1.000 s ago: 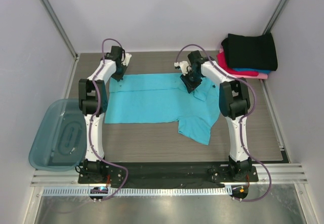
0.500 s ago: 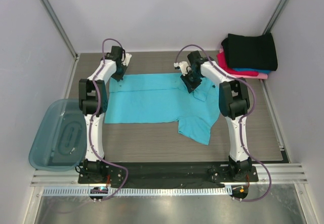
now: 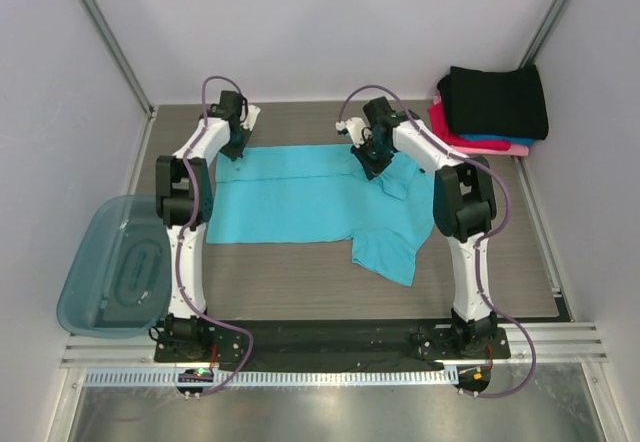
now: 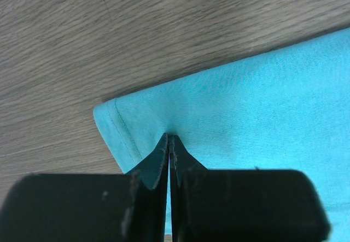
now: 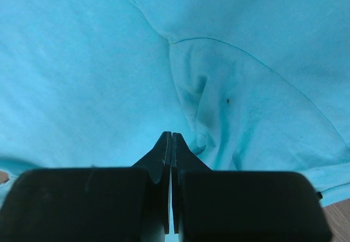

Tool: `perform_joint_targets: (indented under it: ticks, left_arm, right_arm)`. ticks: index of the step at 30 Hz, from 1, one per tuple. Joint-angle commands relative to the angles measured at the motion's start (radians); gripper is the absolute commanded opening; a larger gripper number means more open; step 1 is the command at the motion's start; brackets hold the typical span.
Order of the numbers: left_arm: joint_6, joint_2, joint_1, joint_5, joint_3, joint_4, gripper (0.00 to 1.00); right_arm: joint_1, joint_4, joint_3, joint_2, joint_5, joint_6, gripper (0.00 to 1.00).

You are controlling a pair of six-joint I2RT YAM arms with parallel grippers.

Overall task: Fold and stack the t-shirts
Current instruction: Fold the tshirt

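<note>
The job looks partly done to me: at the far right corner of the worktop there is a finished pile, with the black shirt on top, the pink shirt showing under its left edge, and a thin strip of the blue shirt peeking out lower down. I cannot tell whether more lie hidden in that pile. The turquoise t-shirt is the one in hand. It lies spread across the middle of the worktop, well apart from the pile, with one sleeve trailing toward the near right, so its folding has barely begun and it has yet to go on the stack. My left gripper has its fingers pressed together on the shirt's far-left hemmed corner, the cloth tenting up between the tips. My right gripper is likewise closed but empty, just above the turquoise cloth a little in from the far edge, close to the sleeve seam. The translucent bin sits off the worktop's left side, beside my left arm. I see no shirt inside it, only the moulded shape of its floor.
</note>
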Motion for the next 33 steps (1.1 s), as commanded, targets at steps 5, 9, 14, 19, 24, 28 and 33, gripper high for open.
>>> perform_joint_targets:
  ticks: [5, 9, 14, 19, 24, 28, 33]
  left_arm:
    - [0.016, 0.001, -0.008, -0.009, 0.010, 0.019, 0.00]
    - [0.019, -0.003, -0.013, -0.014, 0.012, 0.021, 0.01]
    - [0.027, -0.001, -0.019, -0.020, 0.006, 0.021, 0.01]
    - [0.035, -0.003, -0.017, -0.028, -0.003, 0.024, 0.01]
    - [0.036, 0.004, -0.017, -0.032, 0.000, 0.024, 0.01]
    - [0.036, 0.008, -0.019, -0.031, -0.003, 0.024, 0.01]
    - [0.035, 0.014, -0.020, -0.028, 0.000, 0.024, 0.01]
  right_arm:
    - [0.018, -0.002, -0.006, -0.089, 0.010, -0.010, 0.03]
    - [0.018, -0.002, -0.014, -0.065, 0.024, -0.013, 0.18]
    - [0.013, -0.002, 0.015, -0.014, 0.026, -0.014, 0.20]
    - [0.006, -0.006, 0.043, 0.018, 0.035, -0.017, 0.24]
    - [0.003, -0.007, 0.041, 0.033, 0.036, -0.019, 0.24]
    - [-0.002, -0.006, 0.043, 0.040, 0.044, -0.019, 0.25]
    - [-0.010, -0.001, 0.043, 0.043, 0.049, -0.023, 0.25]
